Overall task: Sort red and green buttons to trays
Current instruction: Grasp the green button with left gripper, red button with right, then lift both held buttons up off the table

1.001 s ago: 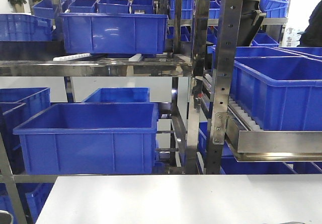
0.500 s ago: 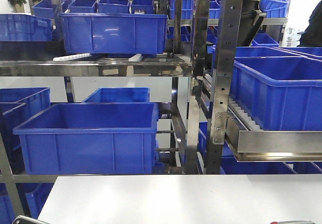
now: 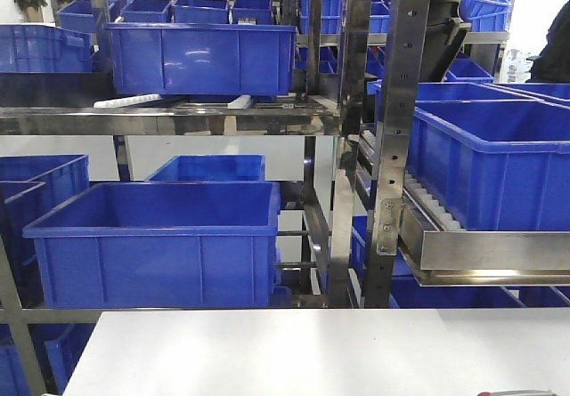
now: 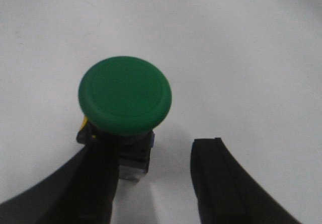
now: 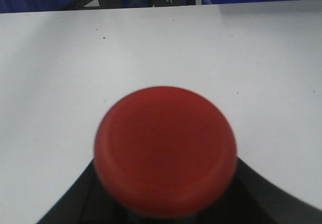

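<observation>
White table under a round green-capped button, blocky body.

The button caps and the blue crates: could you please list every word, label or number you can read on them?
No text can be read in any view.
The green button cap: plain, no marking.
The red button cap: plain, though blurred.
The blue crates: no labels visible.
The yellow patch under the green cap: mostly hidden, unreadable.
</observation>
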Controlling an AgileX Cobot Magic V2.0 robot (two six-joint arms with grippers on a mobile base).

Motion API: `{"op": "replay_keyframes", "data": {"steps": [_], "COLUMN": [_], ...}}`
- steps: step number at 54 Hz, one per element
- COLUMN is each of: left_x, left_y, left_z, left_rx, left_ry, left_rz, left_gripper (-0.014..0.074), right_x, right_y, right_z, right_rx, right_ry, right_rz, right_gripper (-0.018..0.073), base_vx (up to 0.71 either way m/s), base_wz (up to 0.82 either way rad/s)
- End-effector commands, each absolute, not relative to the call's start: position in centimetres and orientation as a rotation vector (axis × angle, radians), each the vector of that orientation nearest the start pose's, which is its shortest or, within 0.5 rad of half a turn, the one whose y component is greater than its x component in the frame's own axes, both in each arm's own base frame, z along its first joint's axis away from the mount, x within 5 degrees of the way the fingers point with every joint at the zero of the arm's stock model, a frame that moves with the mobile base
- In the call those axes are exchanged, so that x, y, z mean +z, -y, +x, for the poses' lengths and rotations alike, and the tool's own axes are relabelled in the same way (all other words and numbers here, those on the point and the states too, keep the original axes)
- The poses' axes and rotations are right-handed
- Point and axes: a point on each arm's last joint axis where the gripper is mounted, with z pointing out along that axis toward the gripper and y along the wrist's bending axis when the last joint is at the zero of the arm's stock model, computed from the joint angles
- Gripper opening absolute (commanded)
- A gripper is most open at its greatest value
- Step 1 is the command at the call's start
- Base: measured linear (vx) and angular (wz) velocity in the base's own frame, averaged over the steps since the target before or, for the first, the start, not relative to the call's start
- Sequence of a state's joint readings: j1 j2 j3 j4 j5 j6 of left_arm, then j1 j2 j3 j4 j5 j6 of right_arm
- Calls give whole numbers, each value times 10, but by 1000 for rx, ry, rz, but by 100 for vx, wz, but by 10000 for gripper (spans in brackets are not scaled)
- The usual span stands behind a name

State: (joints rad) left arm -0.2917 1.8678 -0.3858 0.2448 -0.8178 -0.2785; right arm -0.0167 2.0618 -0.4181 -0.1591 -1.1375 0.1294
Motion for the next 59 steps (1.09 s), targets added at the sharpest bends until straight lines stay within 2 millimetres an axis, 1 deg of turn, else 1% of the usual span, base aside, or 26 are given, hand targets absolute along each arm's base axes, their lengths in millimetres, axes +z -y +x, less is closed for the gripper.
{"op": "replay_keyframes", "data": {"steps": [1, 7, 11, 17, 25, 35, 48, 54, 59], "left_x": [105, 100, 97, 97, 101, 103, 108, 110, 106], "left_y": [92, 87, 86, 86, 86, 87, 90, 90, 90], "left_z": [256, 260, 261, 261, 262, 263, 273, 273, 273], "left_rx": [-446, -403, -392, -388, -351, -338, -324, -328, -324], "left_ry": [-1989, -1965, -1969, -1967, -1906, -1875, -1844, -1825, -1848], "left_rz": [221, 146, 126, 139, 204, 226, 245, 243, 246], "left_gripper": [447, 447, 447, 447, 447, 447, 446, 430, 399], "right_x": [97, 97, 97, 97, 97, 97, 97, 97, 97], "right_y": [-9, -9, -9, -9, -9, -9, -9, -9, -9], "right_z": [285, 285, 285, 285, 285, 285, 285, 285, 285], "right_rx": [190, 191, 191, 191, 191, 191, 226, 249, 249], "right_ry": [-1751, -1751, -1751, -1751, -1751, -1751, -1752, -1753, -1753], "right_rz": [-30, -31, -32, -32, -32, -32, 2, 29, 29], "right_gripper": [-13, -13, -13, -13, -13, -13, -13, -13, -13], "base_vx": [0, 0, 0, 0, 0, 0, 0, 0, 0], "base_wz": [0, 0, 0, 0, 0, 0, 0, 0, 0]}}
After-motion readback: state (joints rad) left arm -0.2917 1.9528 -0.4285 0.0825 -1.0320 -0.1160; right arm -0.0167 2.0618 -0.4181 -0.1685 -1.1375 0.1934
